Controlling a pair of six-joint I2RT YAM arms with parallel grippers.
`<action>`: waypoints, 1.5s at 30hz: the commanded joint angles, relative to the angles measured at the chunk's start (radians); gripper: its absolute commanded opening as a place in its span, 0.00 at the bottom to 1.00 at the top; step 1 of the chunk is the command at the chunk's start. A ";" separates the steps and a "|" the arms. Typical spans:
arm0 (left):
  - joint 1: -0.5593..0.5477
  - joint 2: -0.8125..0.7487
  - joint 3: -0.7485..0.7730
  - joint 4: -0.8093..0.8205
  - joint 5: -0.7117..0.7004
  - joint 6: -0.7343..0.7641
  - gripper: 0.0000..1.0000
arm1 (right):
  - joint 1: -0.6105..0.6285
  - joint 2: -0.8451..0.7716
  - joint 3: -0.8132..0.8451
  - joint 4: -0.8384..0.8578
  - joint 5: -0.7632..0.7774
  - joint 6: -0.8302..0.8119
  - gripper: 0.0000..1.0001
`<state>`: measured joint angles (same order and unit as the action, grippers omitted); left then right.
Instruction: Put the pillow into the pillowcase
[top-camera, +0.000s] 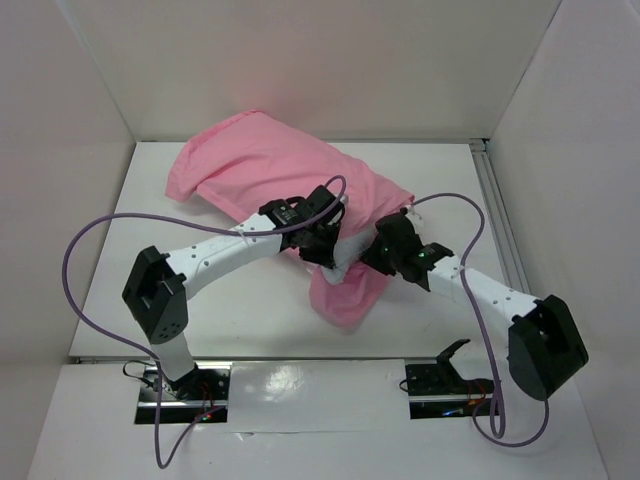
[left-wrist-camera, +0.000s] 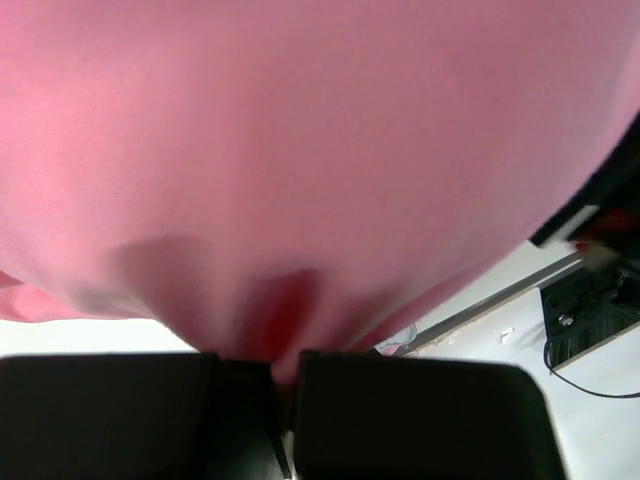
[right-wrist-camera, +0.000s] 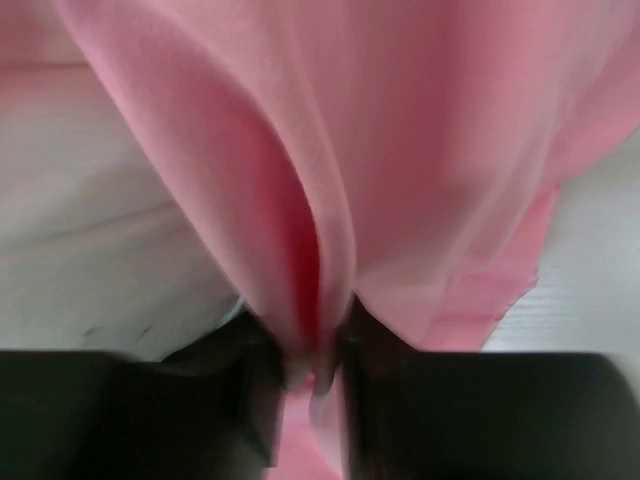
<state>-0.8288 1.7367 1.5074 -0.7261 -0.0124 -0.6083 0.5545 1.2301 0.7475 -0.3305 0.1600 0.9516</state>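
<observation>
The pink pillowcase (top-camera: 290, 165) lies bulging across the back middle of the table, and a loose end (top-camera: 345, 295) hangs toward the front. A strip of the white pillow (top-camera: 348, 258) shows between the two grippers; the cloth covers the rest of it. My left gripper (top-camera: 322, 250) is shut on a fold of the pillowcase (left-wrist-camera: 300, 180), pinched between its fingertips (left-wrist-camera: 285, 370). My right gripper (top-camera: 372, 255) grips another pink fold (right-wrist-camera: 330, 200), with cloth squeezed between its black fingers (right-wrist-camera: 310, 375). The white pillow (right-wrist-camera: 90, 230) sits just left of that fold.
White walls enclose the table on the left, back and right. A metal rail (top-camera: 500, 225) runs along the right side. Purple cables (top-camera: 75, 270) loop from both arms. A black mount (left-wrist-camera: 590, 320) shows on the table at the right of the left wrist view.
</observation>
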 joint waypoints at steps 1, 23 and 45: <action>0.011 -0.011 0.077 0.094 0.034 -0.045 0.00 | 0.030 0.022 0.039 0.005 0.081 0.006 0.26; 0.073 0.169 0.131 0.224 -0.093 -0.448 0.00 | 0.398 -0.072 0.353 -0.179 -0.591 -0.617 0.00; 0.022 0.175 0.214 0.113 0.176 -0.220 0.32 | 0.440 -0.313 0.409 -0.209 -0.088 -0.494 0.00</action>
<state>-0.8398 1.9095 1.7508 -0.7994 0.1150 -0.9062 0.9409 0.9627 1.1198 -0.7235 0.1646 0.3794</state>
